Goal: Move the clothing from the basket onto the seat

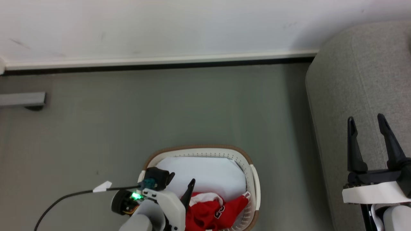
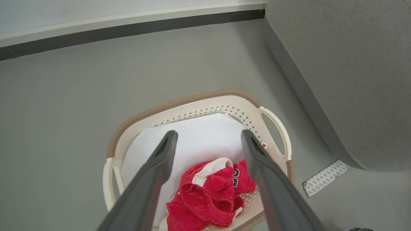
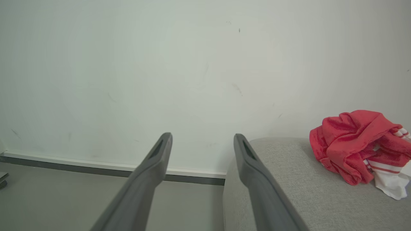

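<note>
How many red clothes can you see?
2. One red garment lies in the basket, partly on the white sheet; another red garment sits on the seat. More may hide underneath.

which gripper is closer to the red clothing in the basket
Left. The left gripper hangs open just above the red clothing in the basket; the right gripper is over the seat, apart from the basket.
</note>
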Controlling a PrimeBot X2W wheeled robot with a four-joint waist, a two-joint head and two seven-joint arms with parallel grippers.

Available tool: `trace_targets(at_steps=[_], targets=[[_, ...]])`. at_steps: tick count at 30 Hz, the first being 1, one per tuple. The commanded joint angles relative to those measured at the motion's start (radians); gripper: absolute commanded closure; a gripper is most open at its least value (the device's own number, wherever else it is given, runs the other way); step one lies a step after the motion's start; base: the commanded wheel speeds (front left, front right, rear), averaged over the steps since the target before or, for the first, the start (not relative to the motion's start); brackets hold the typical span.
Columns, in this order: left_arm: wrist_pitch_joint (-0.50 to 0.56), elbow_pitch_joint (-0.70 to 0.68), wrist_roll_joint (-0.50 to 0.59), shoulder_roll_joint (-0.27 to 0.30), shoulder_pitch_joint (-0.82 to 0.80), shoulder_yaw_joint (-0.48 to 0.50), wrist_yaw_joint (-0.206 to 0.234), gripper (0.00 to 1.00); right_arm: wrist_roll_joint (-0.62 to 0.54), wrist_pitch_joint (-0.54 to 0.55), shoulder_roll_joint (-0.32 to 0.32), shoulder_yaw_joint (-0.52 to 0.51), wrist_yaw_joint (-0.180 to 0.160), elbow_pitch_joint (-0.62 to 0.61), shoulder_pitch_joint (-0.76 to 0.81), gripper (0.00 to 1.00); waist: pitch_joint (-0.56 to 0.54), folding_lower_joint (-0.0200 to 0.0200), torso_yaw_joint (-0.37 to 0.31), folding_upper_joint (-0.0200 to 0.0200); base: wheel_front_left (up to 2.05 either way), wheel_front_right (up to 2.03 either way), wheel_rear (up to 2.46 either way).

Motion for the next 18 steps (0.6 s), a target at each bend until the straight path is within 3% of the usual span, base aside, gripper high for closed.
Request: trace_targets(at_steps=[1, 9, 18], targets=[[0.01, 0.046, -0.049, 0.004, -0.051, -0.04, 0.015, 0.0, -0.009, 0.0, -0.001, 0.001, -0.002, -0.023, -0.031, 0.0, 0.123, -0.0003, -0.018, 0.0, 0.0, 0.0, 0.0], [0.016, 0.187, -0.162, 0.004, -0.195, -0.17, 0.063, 0.0, -0.018, 0.0, -0.009, -0.003, -0.002, -0.08, -0.088, 0.0, 0.272, -0.0003, -0.023, 0.0, 0.0, 0.0, 0.0], [0.009, 0.34, -0.25, 0.005, -0.33, -0.274, 0.083, 0.0, -0.022, 0.0, -0.009, -0.002, -0.002, -0.142, -0.126, 0.0, 0.402, -0.0003, -0.027, 0.0, 0.0, 0.0, 0.0]])
